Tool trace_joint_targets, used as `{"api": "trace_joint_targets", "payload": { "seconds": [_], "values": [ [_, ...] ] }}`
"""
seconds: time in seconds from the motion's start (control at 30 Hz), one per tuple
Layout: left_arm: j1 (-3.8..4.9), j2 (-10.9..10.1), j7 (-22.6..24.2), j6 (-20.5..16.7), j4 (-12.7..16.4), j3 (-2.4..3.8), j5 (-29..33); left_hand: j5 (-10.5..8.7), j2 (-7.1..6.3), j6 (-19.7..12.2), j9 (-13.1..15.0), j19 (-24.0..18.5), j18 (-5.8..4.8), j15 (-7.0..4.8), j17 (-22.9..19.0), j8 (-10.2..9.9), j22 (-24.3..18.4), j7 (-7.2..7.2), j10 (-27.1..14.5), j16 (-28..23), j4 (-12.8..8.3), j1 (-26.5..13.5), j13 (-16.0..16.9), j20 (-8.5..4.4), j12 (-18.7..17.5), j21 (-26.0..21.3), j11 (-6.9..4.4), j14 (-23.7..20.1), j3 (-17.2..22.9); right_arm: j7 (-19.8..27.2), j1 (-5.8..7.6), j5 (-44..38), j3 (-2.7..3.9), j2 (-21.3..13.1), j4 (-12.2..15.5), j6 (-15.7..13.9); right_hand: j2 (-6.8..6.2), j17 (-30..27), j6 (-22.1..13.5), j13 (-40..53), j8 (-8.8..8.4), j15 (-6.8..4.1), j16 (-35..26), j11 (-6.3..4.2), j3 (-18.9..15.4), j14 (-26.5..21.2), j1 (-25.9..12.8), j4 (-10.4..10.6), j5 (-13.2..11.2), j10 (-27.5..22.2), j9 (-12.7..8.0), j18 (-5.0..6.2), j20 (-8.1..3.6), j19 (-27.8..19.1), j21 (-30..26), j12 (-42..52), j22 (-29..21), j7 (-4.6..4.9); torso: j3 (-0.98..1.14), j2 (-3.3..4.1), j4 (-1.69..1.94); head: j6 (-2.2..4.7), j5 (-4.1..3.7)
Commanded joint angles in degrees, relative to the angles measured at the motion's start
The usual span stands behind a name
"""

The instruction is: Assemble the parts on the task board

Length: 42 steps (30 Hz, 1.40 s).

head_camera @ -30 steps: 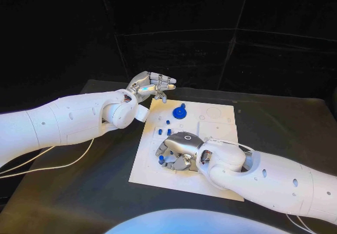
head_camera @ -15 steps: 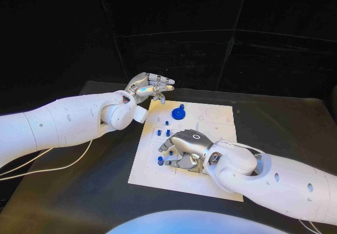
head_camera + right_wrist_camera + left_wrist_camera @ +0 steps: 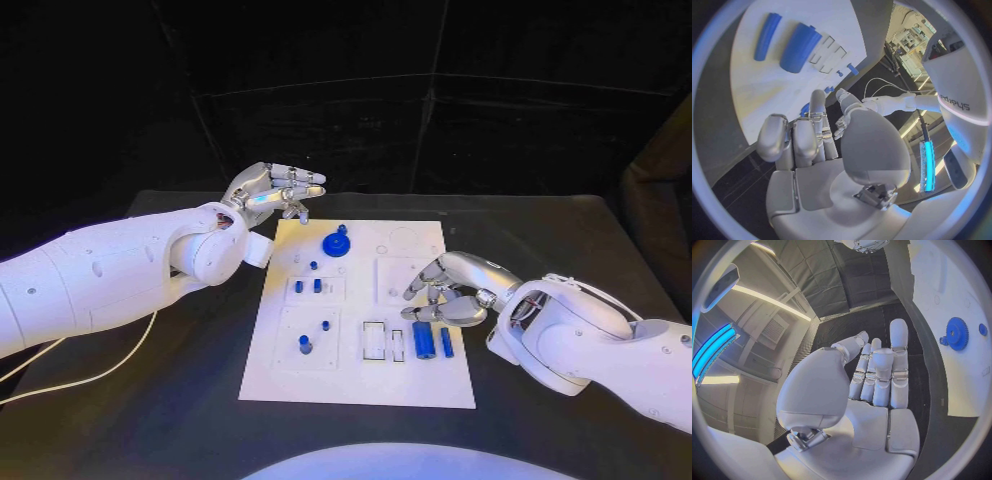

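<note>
Head view: the left hand (image 3: 274, 190) hangs curled and empty beyond the flat white task board (image 3: 361, 385) on the black desk (image 3: 577, 240). The right hand (image 3: 450, 290), fingers bent, holds nothing. Just below it lie two blue cylindrical parts (image 3: 424, 340); approach those squarely.

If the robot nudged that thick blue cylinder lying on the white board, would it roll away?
Probably: the thick blue cylinder lies on its rounded side on the flat white board. It looks stiff and smooth, so maybe slippery to grasp.

Head camera looks down; wrist cameras (close) share the task board (image 3: 361, 310).
</note>
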Motion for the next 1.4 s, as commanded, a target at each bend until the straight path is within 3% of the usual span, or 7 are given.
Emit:
{"api": "trace_joint_targets", "payload": {
  "seconds": [0.03, 0.07, 0.17, 0.27, 0.53, 0.83, 1.4],
  "values": [
    [0.09, -0.16, 0.15, 0.64, 0.27, 0.00, 0.17, 0.11, 0.58, -0.12, 0.01, -0.41, 0.75, 0.02, -0.05, 0.14, -0.09, 0.06, -0.35, -0.28, 0.08, -0.14, -0.09, -0.01, 0.14, -0.35, 0.17, -0.39, -0.41, -9.32, 0.12, 6.15, -0.04, -1.85, 1.28, 0.04, 0.77, 2.82, -0.49, 15.14, 2.50, -0.74, 2.21, -0.43, -3.72, 2.37, -1.36, 2.14, 1.21, -0.72, 0.80, -1.17, 0.01, 0.65, 1.18, 13.38, 1.87, -0.38, 0.04, -0.17, -0.92, 0.20, -1.07],
    [0.09, -0.20, 0.15, 0.66, 0.30, -0.01, 0.17, 0.11, 0.58, -0.12, 0.01, -0.41, 0.75, 0.02, -0.05, 0.14, -0.09, 0.06, -0.35, -0.28, 0.08, -0.14, -0.09, -0.01, 0.14, -0.35, 0.17, -0.39, -0.41, -10.70, 0.09, 5.59, -0.06, -2.50, 1.57, 0.29, 1.24, 3.46, -0.83, 19.06, 3.51, -0.31, 2.69, -0.36, -5.12, 2.32, -1.77, 3.10, 0.76, -1.29, 1.14, -1.08, -0.20, 0.65, 1.42, 16.59, 2.25, -0.48, 0.08, -0.18, -1.03, 0.23, -1.25],
    [0.08, -0.27, 0.16, 0.70, 0.33, -0.02, 0.17, 0.11, 0.58, -0.12, 0.01, -0.41, 0.75, 0.02, -0.05, 0.14, -0.09, 0.06, -0.35, -0.28, 0.08, -0.14, -0.09, -0.01, 0.14, -0.35, 0.17, -0.39, -0.41, -14.15, -0.08, 3.24, -0.12, -3.68, 2.26, 0.95, 1.78, 4.85, -1.80, 25.82, 5.72, -0.58, 3.71, -0.53, -7.80, 2.36, -1.18, 4.41, 0.62, -1.65, 1.94, -1.21, -0.04, 0.61, 1.78, 21.86, 2.77, -0.46, 0.13, -0.26, -1.34, 0.22, -1.49],
    [0.07, -0.32, 0.17, 0.75, 0.33, -0.04, 0.17, 0.11, 0.58, -0.12, 0.01, -0.41, 0.75, 0.02, -0.05, 0.14, -0.09, 0.06, -0.35, -0.28, 0.08, -0.14, -0.09, -0.01, 0.14, -0.35, 0.17, -0.39, -0.41, -17.49, -0.36, 0.37, -0.17, -4.05, 2.69, 2.69, 2.05, 6.51, -2.90, 30.26, 7.74, -0.46, 4.79, -0.32, -10.32, 2.47, -0.96, 5.88, 1.80, -1.63, 2.80, -1.28, -0.07, 0.73, 2.17, 24.81, 3.46, -0.62, 0.17, -0.35, -1.50, 0.26, -1.50],
    [0.06, -0.46, 0.19, 0.83, 0.38, -0.07, 0.17, 0.11, 0.59, -0.08, 0.02, -0.41, 0.74, 0.03, -0.05, 0.17, -0.12, 0.05, -0.35, -0.26, 0.11, -0.20, -0.09, -0.01, 0.21, -0.39, 0.16, -0.40, -0.48, -21.91, -2.21, -5.39, -0.30, -2.08, 2.45, 5.15, 1.74, 7.56, -4.53, 33.37, 10.75, -0.38, 5.42, -0.21, -14.30, 2.47, -1.11, 9.06, 1.21, -1.72, 4.34, -1.33, -0.04, 0.73, 2.47, 26.22, 4.04, -0.78, 0.15, -0.26, -1.33, 0.00, -1.51],
    [0.06, -0.60, 0.14, 0.89, 0.21, -0.08, 0.17, 0.11, 0.59, -0.08, 0.02, -0.41, 0.74, 0.03, -0.05, 0.17, -0.12, 0.05, -0.35, -0.26, 0.11, -0.20, -0.09, -0.01, 0.21, -0.39, 0.16, -0.40, -0.48, -21.94, -2.86, -8.51, -0.34, 0.16, 1.84, 5.40, 1.40, 7.91, -5.23, 34.68, 12.32, -0.37, 5.60, -0.26, -15.94, 2.49, -0.65, 10.81, 1.29, -1.59, 5.20, -1.35, -0.01, 0.73, 2.58, 26.65, 4.26, -0.83, 0.13, -0.26, -1.65, -0.15, -1.36],
    [0.05, -0.75, 0.00, 1.06, 0.24, -0.08, 0.17, 0.11, 0.59, -0.08, 0.02, -0.41, 0.74, 0.03, -0.05, 0.17, -0.12, 0.05, -0.35, -0.26, 0.11, -0.20, -0.09, -0.01, 0.21, -0.39, 0.16, -0.40, -0.48, -22.75, -3.91, -11.12, -0.38, 3.45, 0.34, 8.83, 1.69, 8.52, -5.31, 35.61, 13.35, -0.43, 5.95, -0.36, -16.42, 2.58, -0.19, 11.07, 1.26, -1.31, 5.82, -1.42, -0.05, 0.84, 2.76, 27.12, 4.67, -0.97, 0.11, -0.18, -1.48, -0.71, -1.28]
  ]
}}
